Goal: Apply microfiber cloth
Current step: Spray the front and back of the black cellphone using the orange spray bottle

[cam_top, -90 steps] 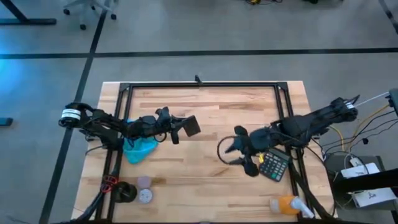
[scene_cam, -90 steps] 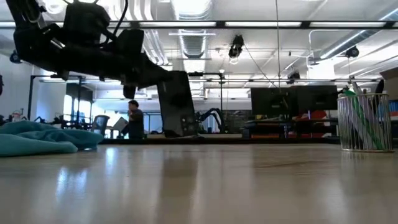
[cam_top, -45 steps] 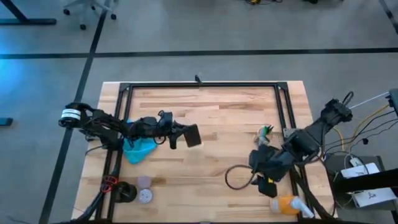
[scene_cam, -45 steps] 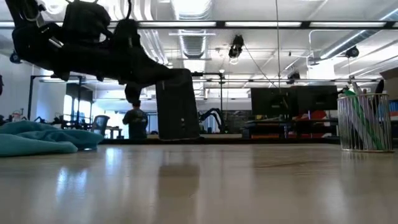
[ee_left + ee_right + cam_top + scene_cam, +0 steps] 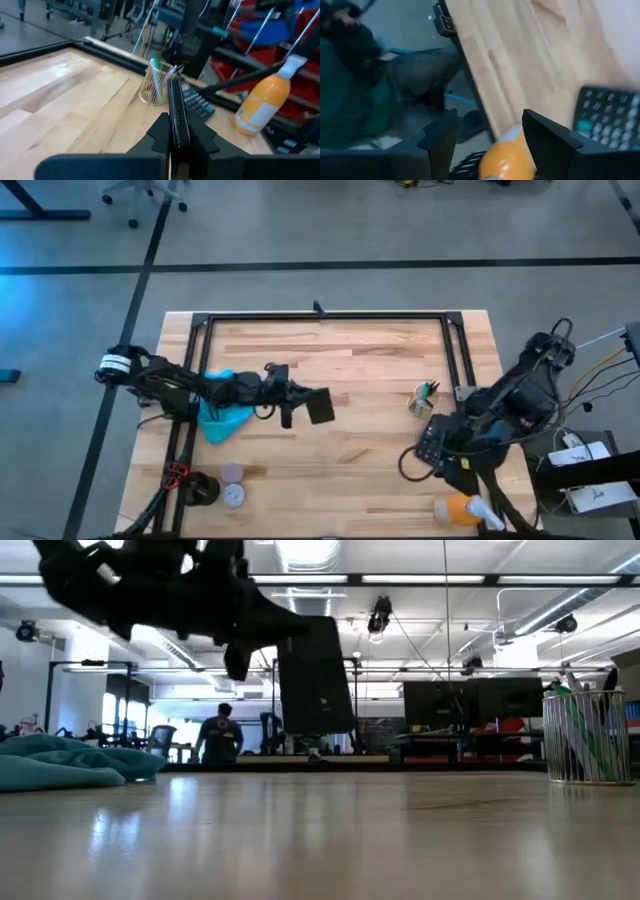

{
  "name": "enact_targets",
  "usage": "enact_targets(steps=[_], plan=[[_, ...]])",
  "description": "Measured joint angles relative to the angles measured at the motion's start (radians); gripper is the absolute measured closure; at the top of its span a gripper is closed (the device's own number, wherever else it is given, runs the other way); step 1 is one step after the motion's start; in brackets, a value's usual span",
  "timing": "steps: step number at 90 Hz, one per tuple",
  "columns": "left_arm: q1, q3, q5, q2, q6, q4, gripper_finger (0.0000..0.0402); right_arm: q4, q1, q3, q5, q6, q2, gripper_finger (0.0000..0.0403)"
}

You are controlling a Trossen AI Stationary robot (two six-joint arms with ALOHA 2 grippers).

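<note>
Lying crumpled at the left edge of the light wooden butcher-block table (image 5: 340, 460), the wrinkly turquoise-blue microfiber cloth (image 5: 224, 418) sits partly under the left arm; low view shows it flat on the table (image 5: 60, 765), nothing gripping it.

Left gripper (image 5: 303, 402) is just right of the cloth, clenched on the black rectangular phone (image 5: 321, 407). Low view: phone (image 5: 315, 677) is held upright, clear of the table. Left wrist view: phone (image 5: 177, 117) seen edge-on, pinched between both fingers.

Near the front-left corner: a dark round object (image 5: 201, 490) and two small pale round discs (image 5: 233, 483).

Right of centre: gold wire-mesh pen cup (image 5: 424, 397) with green pens, upright.

Right gripper (image 5: 432, 452) is near the table's right edge, fingers spread, holding nothing; it hangs over the dark keypad calculator (image 5: 606, 118). Orange plastic bottle with white cap (image 5: 462, 509) lies at the front-right corner.
</note>
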Motion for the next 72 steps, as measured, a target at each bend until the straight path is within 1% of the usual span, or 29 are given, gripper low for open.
enact_targets(steps=[9,15,34,37,44,51,60,72], plan=[[-0.001,0.048,-0.013,0.021,0.032,-0.035,0.0390,0.000,0.029,0.013,-0.075,0.159,-0.011,0.0195],[-0.002,0.064,-0.012,0.048,0.040,-0.044,0.0390,-0.004,0.052,0.013,-0.096,0.239,-0.017,0.0199],[0.025,0.140,-0.007,0.154,0.089,-0.046,0.0390,-0.080,0.102,0.008,-0.131,0.345,-0.005,0.0227],[0.036,0.156,0.007,0.166,0.090,-0.049,0.0390,-0.097,0.106,0.007,-0.152,0.376,-0.001,0.0232],[0.062,0.198,0.081,0.193,0.084,-0.071,0.0390,-0.140,0.115,0.007,-0.228,0.466,0.006,0.0243],[0.085,0.234,0.145,0.217,0.075,-0.104,0.0390,-0.144,0.127,0.007,-0.273,0.544,0.015,0.0248],[0.104,0.276,0.173,0.250,0.079,-0.151,0.0390,-0.125,0.146,0.006,-0.276,0.584,0.030,0.0238],[0.119,0.331,0.178,0.270,0.109,-0.200,0.0390,-0.116,0.153,0.006,-0.276,0.593,0.049,0.0201]])
